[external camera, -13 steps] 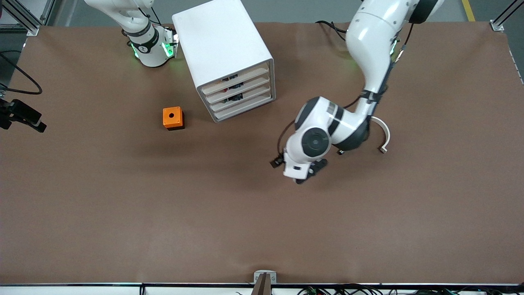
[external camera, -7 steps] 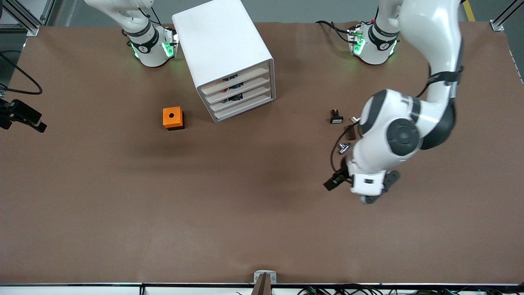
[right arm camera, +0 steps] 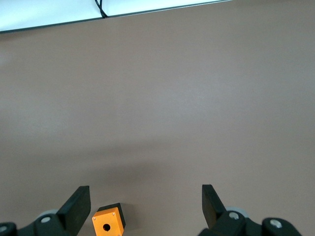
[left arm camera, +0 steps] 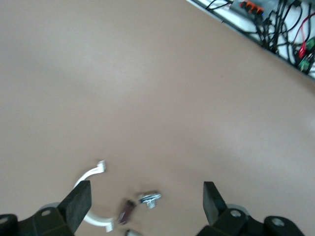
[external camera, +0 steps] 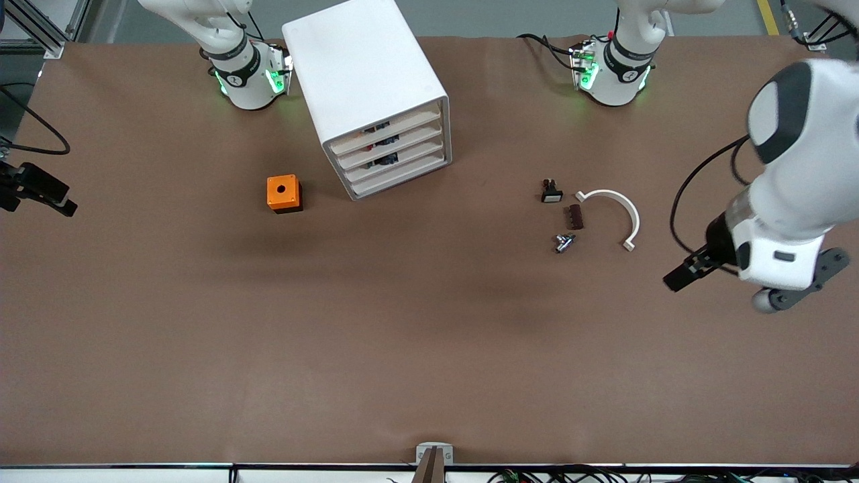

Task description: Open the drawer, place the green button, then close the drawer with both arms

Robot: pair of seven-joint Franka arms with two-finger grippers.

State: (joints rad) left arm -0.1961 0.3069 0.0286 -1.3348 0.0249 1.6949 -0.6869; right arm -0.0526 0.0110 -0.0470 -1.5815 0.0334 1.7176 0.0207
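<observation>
A brown matte sheet [external camera: 376, 349] covers the whole table, faintly creased, with shadows lying soft across it. Grey floor shows along the arms' edge of the table. A tangle of cables [external camera: 577, 476] runs along the edge nearest the front camera.

The white cabinet [external camera: 366, 74] stands at an angle between the 2 arm bases, closer to the right arm's base. All 4 of its drawers sit pushed in. The drawer [external camera: 397, 164], 3rd from the top, is closed.

The button [external camera: 564, 243] lies on the sheet well apart from the cabinet, toward the left arm's end and nearer the front camera. Just beside it are a small brown piece [external camera: 576, 217], a black-and-white switch [external camera: 551, 192] and a white curved strip [external camera: 617, 204]. An orange box [external camera: 283, 193] with a round hole sits near the cabinet, toward the right arm's end.

The left gripper [left arm camera: 146, 199] hangs over bare sheet, farther from the cabinet than the button, fingers [left arm camera: 78, 201] spread wide and holding nothing. The right gripper [right arm camera: 146, 199] waits over the sheet above the orange box, fingers [right arm camera: 76, 201] also spread and empty.
</observation>
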